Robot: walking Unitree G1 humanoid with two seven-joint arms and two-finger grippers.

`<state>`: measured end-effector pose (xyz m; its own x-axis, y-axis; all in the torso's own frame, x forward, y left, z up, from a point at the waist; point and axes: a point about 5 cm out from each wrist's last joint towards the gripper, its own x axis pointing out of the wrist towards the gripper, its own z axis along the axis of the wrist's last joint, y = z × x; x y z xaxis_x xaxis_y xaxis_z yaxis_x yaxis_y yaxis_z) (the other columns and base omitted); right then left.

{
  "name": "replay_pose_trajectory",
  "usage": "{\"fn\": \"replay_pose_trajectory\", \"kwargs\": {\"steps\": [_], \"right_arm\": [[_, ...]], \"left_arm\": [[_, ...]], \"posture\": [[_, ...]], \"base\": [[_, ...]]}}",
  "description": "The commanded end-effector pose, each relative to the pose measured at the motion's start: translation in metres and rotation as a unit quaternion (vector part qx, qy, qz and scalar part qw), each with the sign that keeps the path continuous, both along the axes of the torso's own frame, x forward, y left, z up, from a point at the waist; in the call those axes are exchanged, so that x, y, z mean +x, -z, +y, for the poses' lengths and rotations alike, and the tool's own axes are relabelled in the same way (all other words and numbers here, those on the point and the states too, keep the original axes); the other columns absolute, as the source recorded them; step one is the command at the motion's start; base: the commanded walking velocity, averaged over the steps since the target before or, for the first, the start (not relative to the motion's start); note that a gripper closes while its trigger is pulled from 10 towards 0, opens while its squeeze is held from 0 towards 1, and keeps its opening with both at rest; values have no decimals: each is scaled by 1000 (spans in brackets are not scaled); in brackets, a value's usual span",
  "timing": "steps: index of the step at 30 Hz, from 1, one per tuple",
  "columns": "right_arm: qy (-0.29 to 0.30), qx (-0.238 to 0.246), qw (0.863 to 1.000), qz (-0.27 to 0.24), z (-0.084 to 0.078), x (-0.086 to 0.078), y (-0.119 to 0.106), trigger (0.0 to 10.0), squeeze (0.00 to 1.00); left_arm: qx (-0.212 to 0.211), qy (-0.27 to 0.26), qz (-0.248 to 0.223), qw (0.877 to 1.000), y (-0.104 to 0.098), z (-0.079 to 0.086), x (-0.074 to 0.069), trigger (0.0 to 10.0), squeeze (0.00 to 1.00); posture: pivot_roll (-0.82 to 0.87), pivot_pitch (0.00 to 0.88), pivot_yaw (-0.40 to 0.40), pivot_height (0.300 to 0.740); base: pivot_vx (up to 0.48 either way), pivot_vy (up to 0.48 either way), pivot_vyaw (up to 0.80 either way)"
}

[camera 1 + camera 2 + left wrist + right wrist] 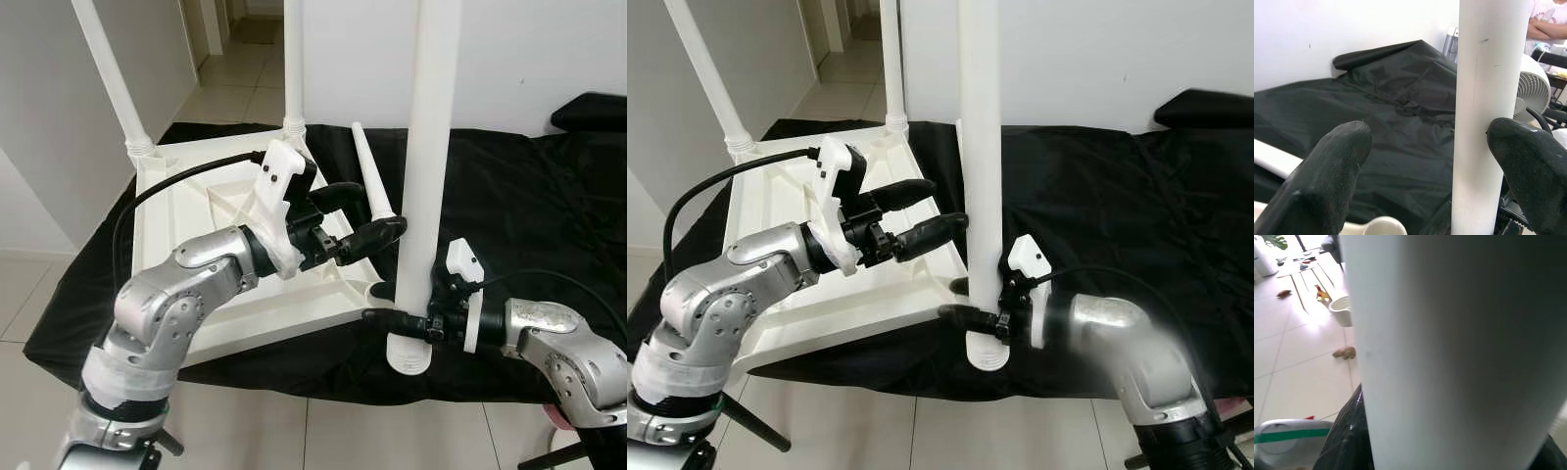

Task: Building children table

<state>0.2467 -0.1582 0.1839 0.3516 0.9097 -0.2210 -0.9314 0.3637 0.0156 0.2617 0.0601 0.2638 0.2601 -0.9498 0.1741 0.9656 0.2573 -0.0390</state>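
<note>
The white children's table [186,211] lies upside down on a black cloth [529,206]. Two white legs stand at its far corners, one on the left [110,73] and one on the right [293,59]. A loose leg [370,176] lies along the table's right edge. At the near right corner my right gripper [394,304] is shut on an upright leg [431,147], low down near its flared foot [409,354]. My left gripper [382,209] is open just left of this leg [1488,98], one fingertip [1533,166] close against it.
The cloth-covered surface ends just in front of the held leg, with tiled floor [323,431] below. A raised fold of the black cloth is at the far right. A white fan [1533,93] and a person's folded arms [1547,24] are beyond the cloth. Small toys [1344,352] lie on the floor.
</note>
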Motion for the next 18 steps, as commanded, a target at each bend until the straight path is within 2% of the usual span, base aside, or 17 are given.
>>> {"fn": "replay_pose_trajectory", "kwargs": {"steps": [1, 3, 5, 11, 14, 18], "right_arm": [[-28, 8, 1000, 11, 9, -7, 1, 10000, 0], [-29, 9, 999, 13, 9, -7, 1, 10000, 0], [-36, 13, 999, 20, 11, -9, 3, 10000, 0], [-44, 15, 999, 26, 15, -10, 5, 10000, 0], [-43, 23, 998, 30, 16, -10, 5, 10000, 0], [-39, 26, 998, 34, 15, -9, 6, 10000, 0]], "left_arm": [[7, 160, -33, 986, -6, -4, -22, 10000, 0], [9, 165, -33, 986, -6, -3, -23, 10000, 0], [18, 197, -19, 980, -4, -3, -30, 10000, 0], [24, 220, -3, 975, -1, -2, -33, 10000, 0], [38, 256, 1, 966, 0, 3, -40, 10000, 0], [40, 257, 2, 965, 1, 3, -41, 10000, 0]], "posture": [[-34, 5, 30, 740], [-34, 5, 30, 740], [-34, 2, 28, 740], [-34, 2, 28, 740], [-33, 6, 28, 740], [-33, 6, 28, 740]], "base": [[0, 0, 0], [0, 0, 0], [0, 0, 0], [0, 0, 0], [0, 0, 0], [0, 0, 0]]}}
